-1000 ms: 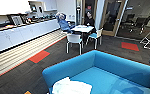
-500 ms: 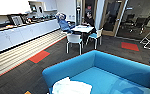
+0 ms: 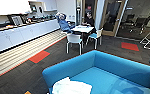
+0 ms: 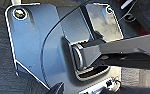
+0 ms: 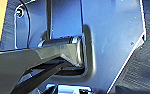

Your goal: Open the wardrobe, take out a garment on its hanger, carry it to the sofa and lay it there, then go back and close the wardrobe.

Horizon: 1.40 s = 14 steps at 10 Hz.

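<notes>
The bright blue sofa (image 3: pixel 111 65) stands right in front of me, at the bottom of the head view. A white garment (image 3: pixel 71 87) lies crumpled on the left end of its seat, beside the left armrest. I cannot make out the hanger in the folds of the fabric. The left and right wrist views show my own dark wrist plates and jointed bars over dark carpet, and no fingers can be made out there.
Beyond the sofa is a small white table (image 3: pixel 82 28) with white chairs (image 3: pixel 74 40), and two persons sit at it. A long white counter (image 3: pixel 21 33) runs along the left wall. Orange carpet patches (image 3: pixel 39 56) mark the dark floor. Glass doors stand at the back right.
</notes>
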### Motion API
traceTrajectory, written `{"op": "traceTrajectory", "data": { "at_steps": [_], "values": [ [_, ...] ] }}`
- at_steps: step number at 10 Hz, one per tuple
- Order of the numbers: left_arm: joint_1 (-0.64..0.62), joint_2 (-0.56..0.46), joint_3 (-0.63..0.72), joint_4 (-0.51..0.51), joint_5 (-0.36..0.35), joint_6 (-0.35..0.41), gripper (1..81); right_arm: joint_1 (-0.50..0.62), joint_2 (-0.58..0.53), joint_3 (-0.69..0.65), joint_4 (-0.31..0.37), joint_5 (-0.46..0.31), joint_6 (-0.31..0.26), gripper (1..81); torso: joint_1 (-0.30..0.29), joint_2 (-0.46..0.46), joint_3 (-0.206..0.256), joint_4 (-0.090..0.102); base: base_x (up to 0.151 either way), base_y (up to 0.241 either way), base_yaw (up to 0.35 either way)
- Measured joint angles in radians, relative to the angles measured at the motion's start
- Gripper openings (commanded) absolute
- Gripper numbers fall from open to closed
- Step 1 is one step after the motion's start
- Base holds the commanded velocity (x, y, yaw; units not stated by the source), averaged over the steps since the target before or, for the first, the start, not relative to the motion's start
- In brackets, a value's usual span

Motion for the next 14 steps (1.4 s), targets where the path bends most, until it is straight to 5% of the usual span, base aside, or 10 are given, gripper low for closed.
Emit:
{"op": "traceTrajectory", "data": {
  "at_steps": [14],
  "values": [
    [-0.017, 0.035, -0.026, -0.001, 0.051, 0.001, 81.1, 0.001, -0.001, -0.001, 0.001, 0.0, 0.0, 81.1, 0.001, -0.001, 0.001, 0.0, 0.0, 0.0, 0.305]
  ]
}}
